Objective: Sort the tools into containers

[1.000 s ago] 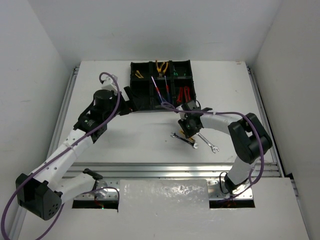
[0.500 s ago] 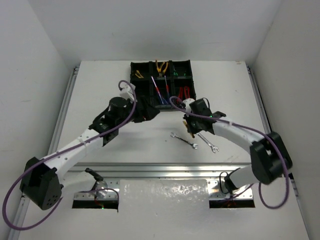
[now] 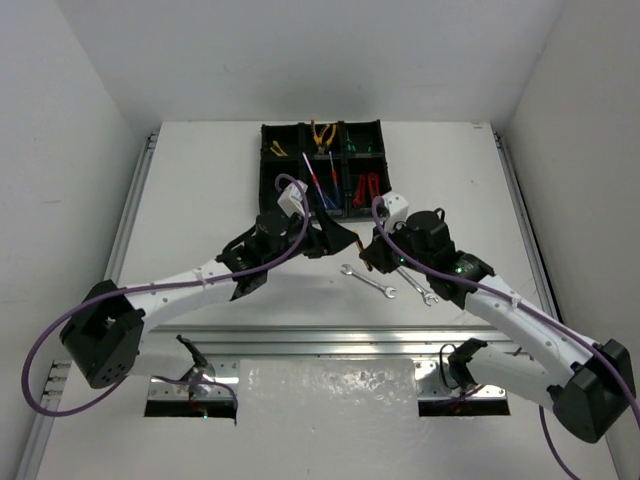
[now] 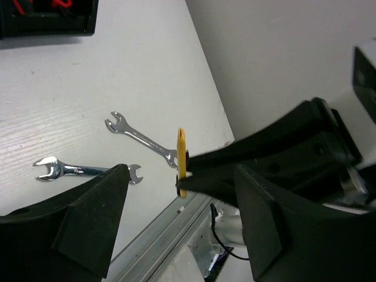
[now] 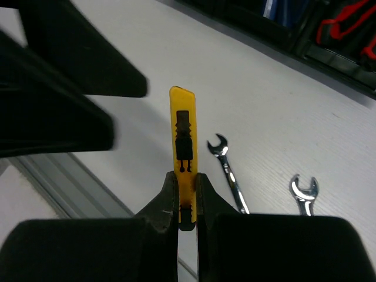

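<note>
No writing can be read; the yellow tool (image 5: 184, 141) in the right gripper (image 5: 187, 179) bears only black shapes, no letters.

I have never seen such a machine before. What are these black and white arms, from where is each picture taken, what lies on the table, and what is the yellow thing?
These are two robot arms, each ending in a two-finger gripper. The wide picture looks down from above. The other two come from small cameras on the wrists. On the white table stands a black tray with compartments that hold other tools. Two silver wrenches lie loose nearer the arms. The right gripper pinches a flat yellow tool above the table. The left gripper is open, with that tool in front of it.
</note>
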Robot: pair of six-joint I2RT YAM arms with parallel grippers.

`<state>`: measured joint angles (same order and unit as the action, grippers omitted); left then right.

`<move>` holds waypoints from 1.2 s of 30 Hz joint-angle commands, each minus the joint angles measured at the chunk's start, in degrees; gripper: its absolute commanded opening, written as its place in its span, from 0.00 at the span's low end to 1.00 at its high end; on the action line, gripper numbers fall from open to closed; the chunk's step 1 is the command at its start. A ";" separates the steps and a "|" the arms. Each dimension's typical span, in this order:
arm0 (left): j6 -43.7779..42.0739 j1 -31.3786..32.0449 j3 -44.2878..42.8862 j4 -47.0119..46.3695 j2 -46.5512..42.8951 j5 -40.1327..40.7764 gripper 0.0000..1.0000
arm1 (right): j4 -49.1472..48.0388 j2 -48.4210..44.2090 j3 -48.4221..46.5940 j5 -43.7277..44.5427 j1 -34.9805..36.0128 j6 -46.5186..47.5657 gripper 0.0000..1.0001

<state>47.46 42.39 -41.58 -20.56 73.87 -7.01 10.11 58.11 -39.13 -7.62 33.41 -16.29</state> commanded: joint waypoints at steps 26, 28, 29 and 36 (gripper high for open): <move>-4.47 0.51 -15.71 9.90 9.71 9.20 0.00 | -2.92 -0.01 -5.16 9.09 6.58 -2.34 0.99; -5.36 -4.84 -20.36 14.31 12.34 9.21 0.00 | 1.57 -1.24 -5.87 14.62 6.41 -2.43 0.99; -5.88 -9.39 -21.69 15.36 13.23 8.33 0.00 | 2.80 -2.02 -5.69 19.87 6.23 -2.60 0.99; -11.25 -23.39 -47.13 27.23 29.80 17.46 0.00 | 7.99 -10.73 -2.88 26.34 5.26 -3.22 0.99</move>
<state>39.92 22.92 -78.96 2.00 97.91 4.86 16.34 49.98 -42.22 14.22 38.94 -19.46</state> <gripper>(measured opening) 0.041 0.986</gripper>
